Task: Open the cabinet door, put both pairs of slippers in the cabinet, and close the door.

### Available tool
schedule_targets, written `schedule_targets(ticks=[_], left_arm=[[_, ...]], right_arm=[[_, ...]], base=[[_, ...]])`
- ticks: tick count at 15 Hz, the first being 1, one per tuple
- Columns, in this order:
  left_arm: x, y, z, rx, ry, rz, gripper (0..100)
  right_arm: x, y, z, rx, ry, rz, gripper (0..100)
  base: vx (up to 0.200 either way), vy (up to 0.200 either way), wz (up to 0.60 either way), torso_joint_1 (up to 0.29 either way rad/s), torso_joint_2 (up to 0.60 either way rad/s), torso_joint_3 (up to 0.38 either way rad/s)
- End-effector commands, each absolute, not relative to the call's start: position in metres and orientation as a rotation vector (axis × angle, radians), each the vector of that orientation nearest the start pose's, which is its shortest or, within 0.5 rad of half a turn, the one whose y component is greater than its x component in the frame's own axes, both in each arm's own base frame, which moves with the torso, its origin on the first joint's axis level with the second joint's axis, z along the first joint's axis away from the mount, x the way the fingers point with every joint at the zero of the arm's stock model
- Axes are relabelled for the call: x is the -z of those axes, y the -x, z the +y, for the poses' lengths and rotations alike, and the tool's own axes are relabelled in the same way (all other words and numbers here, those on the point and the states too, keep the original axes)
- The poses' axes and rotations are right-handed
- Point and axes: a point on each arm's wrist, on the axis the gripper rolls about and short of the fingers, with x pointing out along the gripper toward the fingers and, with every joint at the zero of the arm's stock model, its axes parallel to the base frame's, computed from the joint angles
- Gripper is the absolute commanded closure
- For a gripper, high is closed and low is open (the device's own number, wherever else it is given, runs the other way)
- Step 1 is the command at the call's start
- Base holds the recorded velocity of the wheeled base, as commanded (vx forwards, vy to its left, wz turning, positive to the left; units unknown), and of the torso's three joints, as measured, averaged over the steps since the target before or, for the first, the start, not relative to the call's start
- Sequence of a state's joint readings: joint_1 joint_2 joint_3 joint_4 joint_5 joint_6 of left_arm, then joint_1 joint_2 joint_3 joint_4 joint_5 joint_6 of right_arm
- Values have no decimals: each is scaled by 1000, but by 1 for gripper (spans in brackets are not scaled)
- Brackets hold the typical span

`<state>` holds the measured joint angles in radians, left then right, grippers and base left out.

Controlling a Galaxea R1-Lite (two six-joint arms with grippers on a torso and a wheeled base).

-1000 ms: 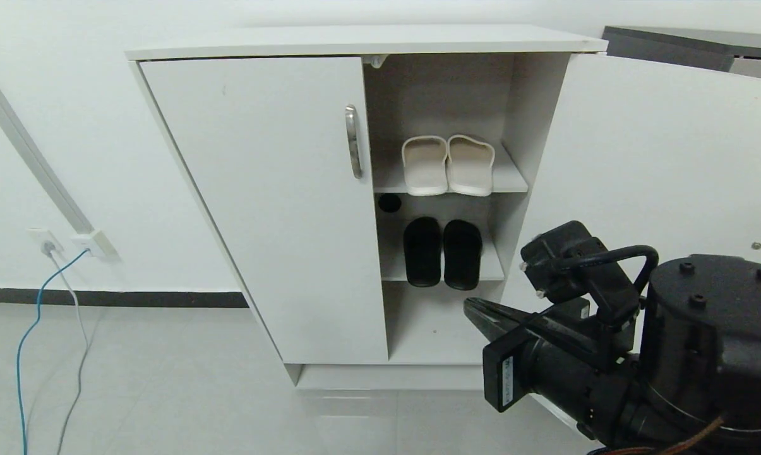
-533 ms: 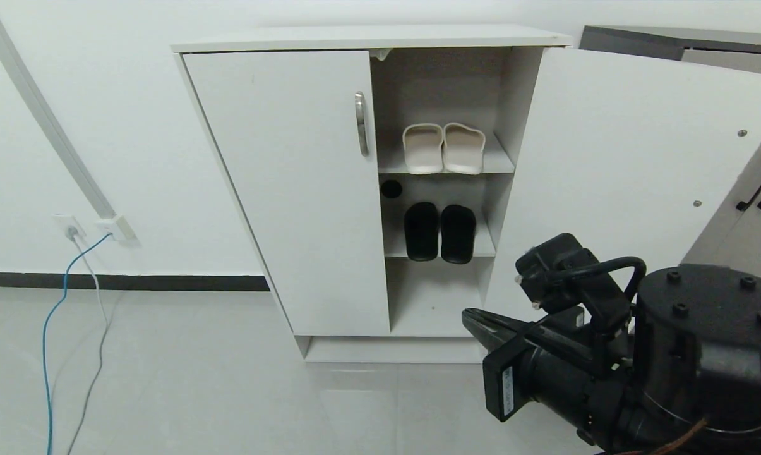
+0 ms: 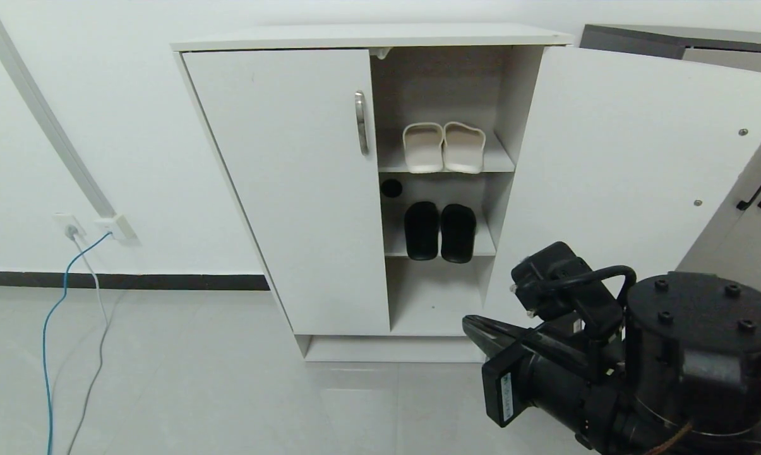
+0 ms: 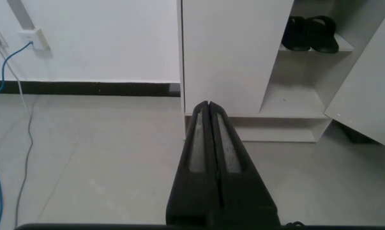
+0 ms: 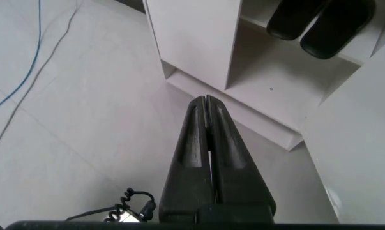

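Cabinet door open as before; right hand slightly lower.

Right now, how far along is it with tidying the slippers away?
Done: the cabinet door stands open, with the white slippers on the upper shelf and the black slippers on the shelf below. In hand: nothing; both pairs of jaws are shut and empty. Left: closing that door.
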<state>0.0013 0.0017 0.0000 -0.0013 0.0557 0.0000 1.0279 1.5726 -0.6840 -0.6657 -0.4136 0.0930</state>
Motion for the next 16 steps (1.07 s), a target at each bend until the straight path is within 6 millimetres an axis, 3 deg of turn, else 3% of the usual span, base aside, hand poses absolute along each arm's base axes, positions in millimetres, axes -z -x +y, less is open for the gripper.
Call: schedule_targets(ticks=[1,13,16], left_arm=[[-76,23,1,-57,0,0,100],[-76,23,1,-57,-2,0,100],[-76,23,1,-57,-2,0,100]], right_arm=[[-188,-148,225,-598,63,204,100],[-182,-157,220,-574,68,222,100],[-181,-157,220,-575,70,224,100]], base=[[0,0,0,0,0,0],[0,0,0,0,0,0],[0,0,0,-4,-152,-269]])
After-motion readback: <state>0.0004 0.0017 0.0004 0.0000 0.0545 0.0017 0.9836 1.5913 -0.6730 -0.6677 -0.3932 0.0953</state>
